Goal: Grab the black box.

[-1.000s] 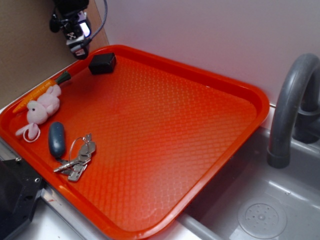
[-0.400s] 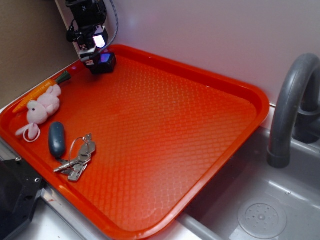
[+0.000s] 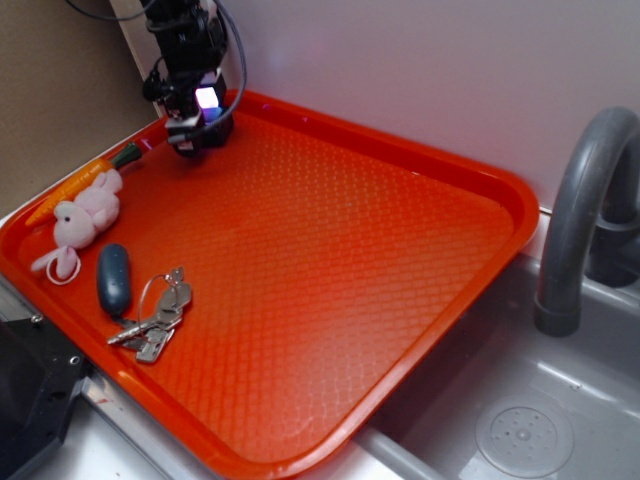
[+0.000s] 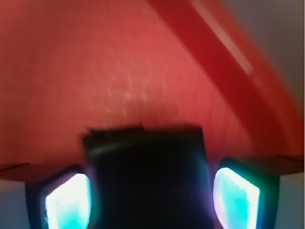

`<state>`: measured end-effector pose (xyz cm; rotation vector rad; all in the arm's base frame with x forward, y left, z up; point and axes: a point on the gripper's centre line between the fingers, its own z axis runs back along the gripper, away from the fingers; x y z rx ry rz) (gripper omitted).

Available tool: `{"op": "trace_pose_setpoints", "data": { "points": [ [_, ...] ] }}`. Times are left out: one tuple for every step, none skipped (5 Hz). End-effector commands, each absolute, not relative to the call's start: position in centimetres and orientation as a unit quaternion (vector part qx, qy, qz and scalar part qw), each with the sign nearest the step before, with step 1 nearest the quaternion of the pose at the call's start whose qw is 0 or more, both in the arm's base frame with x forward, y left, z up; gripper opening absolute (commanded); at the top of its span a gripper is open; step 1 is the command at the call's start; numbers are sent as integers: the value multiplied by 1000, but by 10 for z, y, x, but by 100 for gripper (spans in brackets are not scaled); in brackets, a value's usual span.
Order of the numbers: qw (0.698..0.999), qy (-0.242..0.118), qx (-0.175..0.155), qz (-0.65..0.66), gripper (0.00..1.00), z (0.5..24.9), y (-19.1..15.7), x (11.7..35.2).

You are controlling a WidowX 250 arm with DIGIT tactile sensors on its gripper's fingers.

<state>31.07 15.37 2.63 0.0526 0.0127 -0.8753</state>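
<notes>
End effector [image 4: 151,195] straddling unmarked black box [image 4: 148,167]; no legible writing.

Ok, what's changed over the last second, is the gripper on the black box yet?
The gripper moved right from the tray's far-left corner and came down over the black box, which now sits between its open fingers; not closed yet. The box, key fob, keys and plush bunny haven't moved.

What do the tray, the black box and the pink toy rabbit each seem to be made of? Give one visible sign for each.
Tray: probably moulded plastic; glossy orange with a pressed grid texture.
Black box: likely matte plastic or rubber; dull, with no sharp glints, though the view is blurred.
Pink toy rabbit: plush fabric; a fuzzy, soft outline.
</notes>
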Motion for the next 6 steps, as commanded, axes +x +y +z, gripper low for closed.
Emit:
{"op": "trace_pose_setpoints", "data": {
  "points": [
    [898,-4,47,-437,100,36,152,344],
    [889,-29,26,-456,0,68,140,330],
    [906,-38,58,-418,0,118,116,316],
    [941,26,141,-305,0,163,101,302],
    [974,37,124,-186,0,214,109,288],
    [991,24,102,-78,0,257,99,263]
  ]
}}
